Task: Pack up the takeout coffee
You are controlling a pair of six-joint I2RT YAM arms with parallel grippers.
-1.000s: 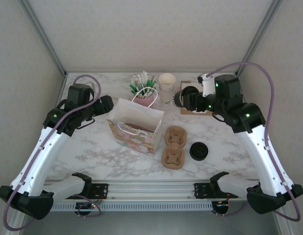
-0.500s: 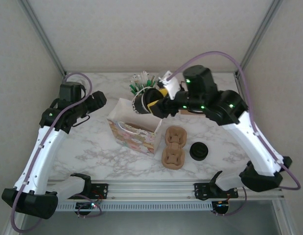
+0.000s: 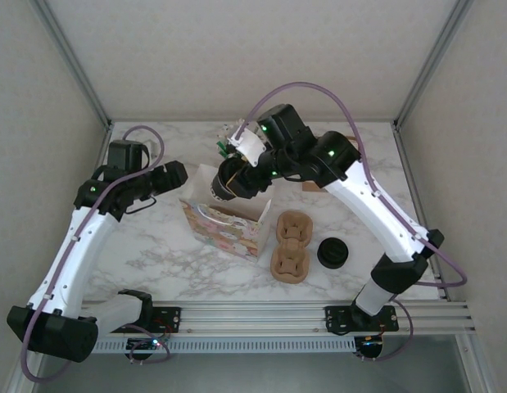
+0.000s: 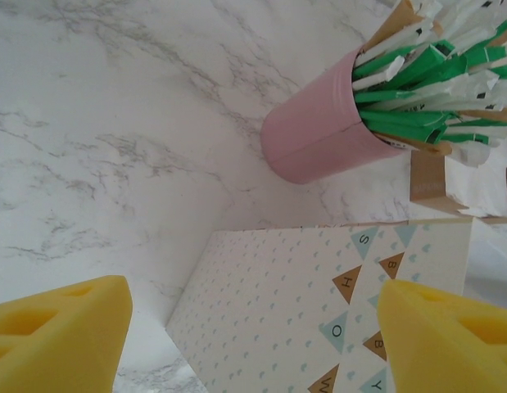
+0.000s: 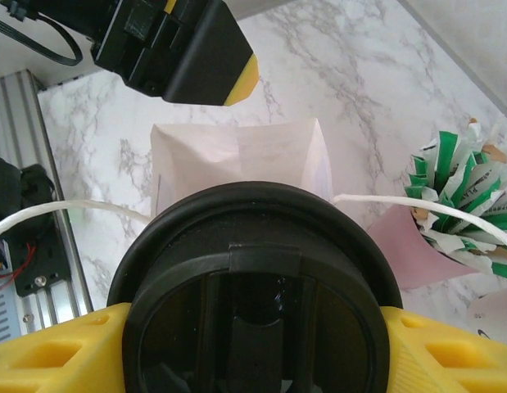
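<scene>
The takeout coffee [image 3: 227, 179], a cup with a round black lid [image 5: 253, 303], hangs tilted just above the open mouth of the patterned paper bag [image 3: 230, 231]. My right gripper [image 3: 239, 177] is shut on it, one yellow finger [image 5: 48, 348] on each side of the cup. In the right wrist view the bag's pale inside [image 5: 237, 155] lies straight beyond the lid. My left gripper [image 3: 176, 173] stands open beside the bag's left rear corner, and its yellow fingers [image 4: 56, 336] frame the bag's printed side [image 4: 302, 303] without touching it.
A pink cup of green and white sachets [image 4: 319, 139] stands just behind the bag [image 5: 458, 196]. A brown pulp two-cup carrier lies right of the bag, with a low black round item [image 3: 332, 252] further right. The bag's white cord handle [image 5: 65, 217] crosses under the lid.
My right arm has swung left from the table's back right, carrying the coffee over to the bag's mouth. The left gripper has stayed beside the bag, still open.
</scene>
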